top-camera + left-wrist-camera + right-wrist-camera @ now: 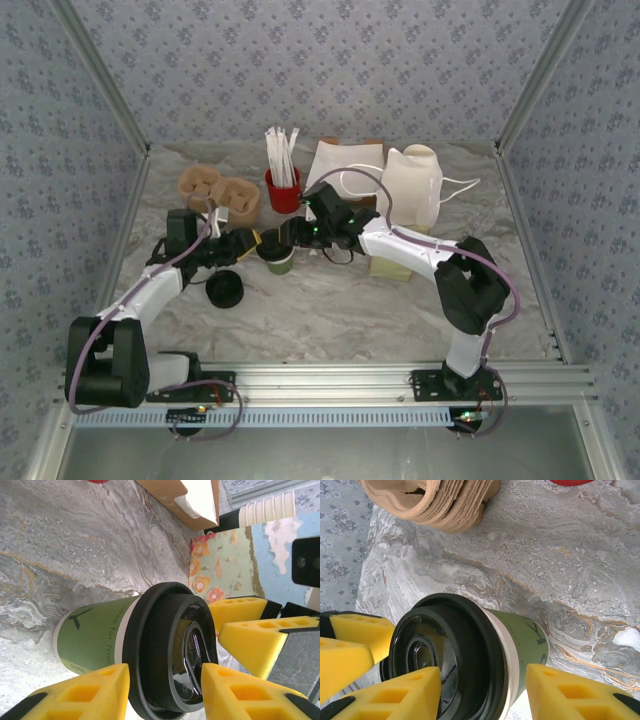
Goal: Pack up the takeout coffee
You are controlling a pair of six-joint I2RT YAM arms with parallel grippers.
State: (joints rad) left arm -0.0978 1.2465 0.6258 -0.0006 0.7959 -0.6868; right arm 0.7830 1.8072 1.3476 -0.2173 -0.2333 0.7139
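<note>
Coffee handling is being weighed at this moment: the takeout coffee (278, 258) is standing upright near the middle of the worktop (340, 310), a little toward its left edge, and is being flanked by both arms. The left gripper (165, 680) is being held with its yellow fingers spread either side of the black lid (170, 650). The right gripper (485, 685) is likewise being held astride the cup at the lid's rim. Whether either pair is pressing on the cup cannot be told, since contact and a narrow gap are looking alike.

The cup is being taken as light if empty and heavier and sloshing if filled; the contents are being hidden by the lid. Its green paper wall (525, 640) is being judged thin and easily dented, so only gentle pressure is being advised. The plastic lid is being judged smooth, slippery and liable to pop off if lifted alone. The band just under the lid rim is being reckoned the stiffest place. An upright hold there is being favoured for the trip to the paper bag (412, 185) near the far edge.
</note>
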